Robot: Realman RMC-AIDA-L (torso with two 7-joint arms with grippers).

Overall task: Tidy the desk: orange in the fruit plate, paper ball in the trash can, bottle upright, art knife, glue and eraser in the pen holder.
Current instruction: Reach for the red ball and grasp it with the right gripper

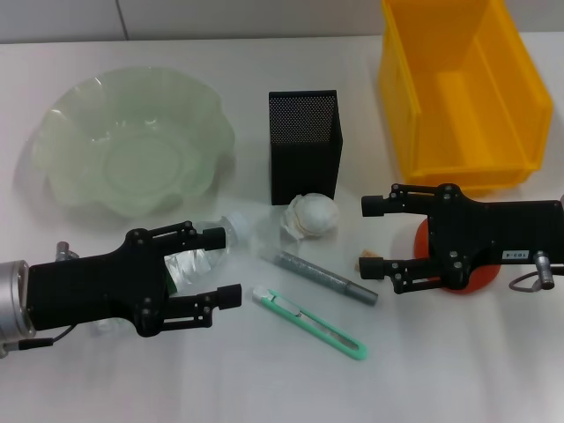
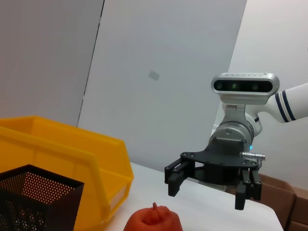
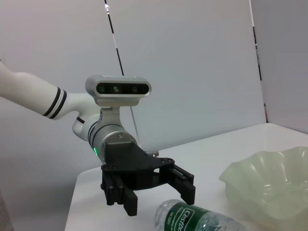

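The orange lies on the white desk, mostly hidden beneath my right gripper, which is open and hovers over it; the left wrist view shows the orange in front of that right gripper. A clear bottle lies on its side beneath my open left gripper. In the right wrist view the bottle is below the left gripper. The paper ball, grey glue stick, green art knife and small eraser lie between the arms.
The pale green fruit plate sits at the back left. The black mesh pen holder stands at the back centre. The yellow bin serving as trash can is at the back right.
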